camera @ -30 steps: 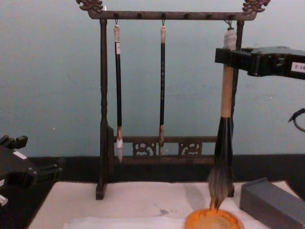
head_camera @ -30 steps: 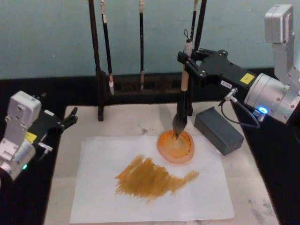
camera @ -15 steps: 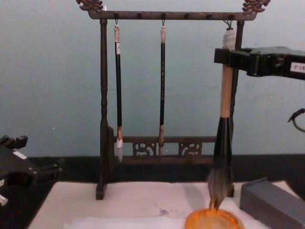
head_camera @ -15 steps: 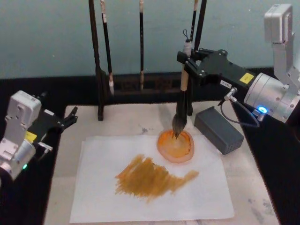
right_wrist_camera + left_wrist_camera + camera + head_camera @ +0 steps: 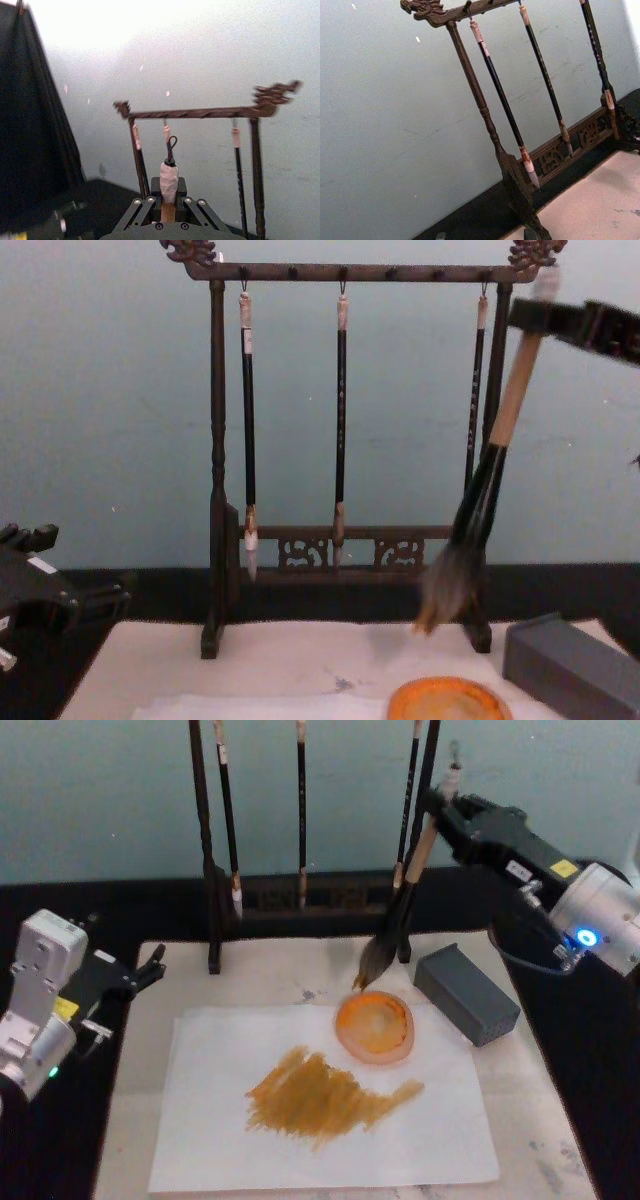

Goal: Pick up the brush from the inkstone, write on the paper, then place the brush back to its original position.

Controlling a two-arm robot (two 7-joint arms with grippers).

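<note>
Since half a second ago, the large brush with the pale wooden handle and bushy grey-brown bristles has come up out of the shallow orange dish. It has also tipped over, so its tip is now hanging just behind the dish's far rim, clear of it.

Starting at my left, I am keeping the left gripper parked at the edge of the beige felt mat, well apart from the work. Next, the thin white sheet of paper is lying flat on the mat and carrying a broad ochre smear, so I am judging the writing done. The dish is sitting on the sheet's far edge, a little right of its middle.

Above it, the brush is slanting up to the right, its bristles low and its white cap high. The right gripper is clamping the handle just below that cap, up by the dark wooden brush rack. A grey rectangular block is resting further right.

What I am still owing is the return: the brush has to go back down at the dish and be let go.
</note>
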